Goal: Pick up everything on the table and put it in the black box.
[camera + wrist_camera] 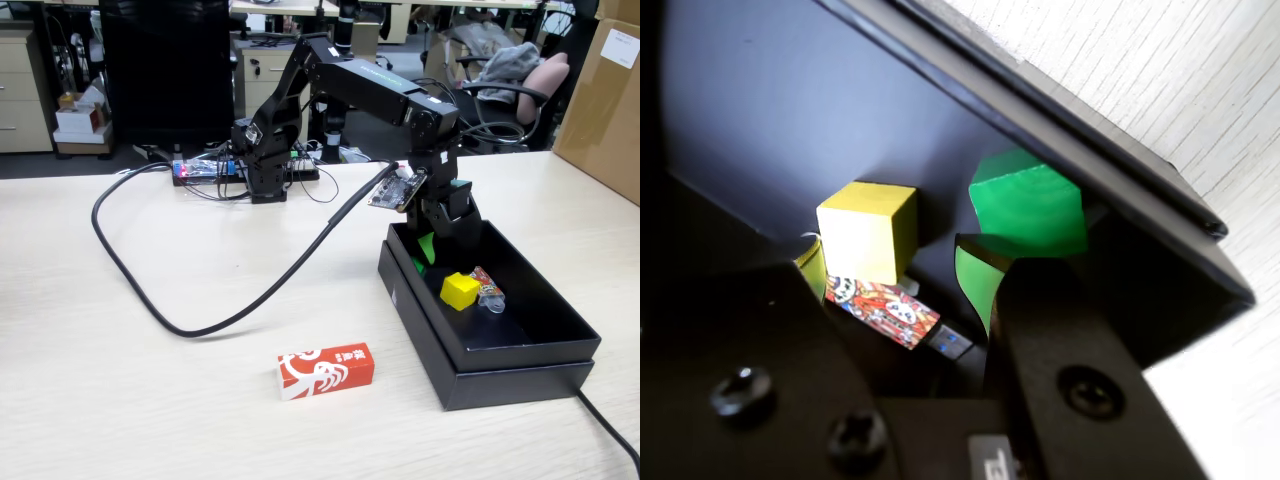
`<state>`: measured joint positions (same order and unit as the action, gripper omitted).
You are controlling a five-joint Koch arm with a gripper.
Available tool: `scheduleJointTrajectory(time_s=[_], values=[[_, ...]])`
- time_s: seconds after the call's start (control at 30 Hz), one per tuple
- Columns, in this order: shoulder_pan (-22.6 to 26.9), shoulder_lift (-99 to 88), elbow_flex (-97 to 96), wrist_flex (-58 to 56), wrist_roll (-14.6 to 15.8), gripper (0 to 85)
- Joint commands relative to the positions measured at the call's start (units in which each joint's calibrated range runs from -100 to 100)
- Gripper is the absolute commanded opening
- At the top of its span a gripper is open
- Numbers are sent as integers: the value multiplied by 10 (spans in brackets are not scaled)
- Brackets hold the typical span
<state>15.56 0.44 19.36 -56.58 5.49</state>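
Gripper [428, 250] down inside black box [520, 345], jaws apart, green cube [1028, 200] outside them near box wall, apparently not pinched. Yellow cube [459, 290] and orange packet [487, 287] already in box. Red carton [325, 370] lies on table [150, 400], left of box in fixed view, long axis roughly crosswise to box's long side: likely next target.

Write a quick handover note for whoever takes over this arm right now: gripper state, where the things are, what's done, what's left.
Gripper: down inside the black box, against the green cube; the cube is outside the jaws, not gripped.
Yellow cube: in the box, beside the orange-patterned packet.
Red carton: on the table, in the fixed view left of the box.
Done: yellow cube boxed; green cube inside the box walls.
Left: box the red carton.
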Motion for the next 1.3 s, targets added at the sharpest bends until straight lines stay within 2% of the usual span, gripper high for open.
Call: scheduleJointTrajectory(time_s=[0.0,0.03,0.13,0.2,0.3,0.57,0.9,1.1,1.27], values=[[-2,-96,30,13,-2,299],[-8,-148,44,7,-2,327],[-26,-237,64,-6,-2,327],[-38,-275,69,-13,-6,362],[-87,-318,51,-34,-35,395],[-174,-230,-10,-27,-79,440],[-194,-83,-20,13,-83,440],[-192,34,90,10,-80,439],[-189,150,250,-52,-76,439]])
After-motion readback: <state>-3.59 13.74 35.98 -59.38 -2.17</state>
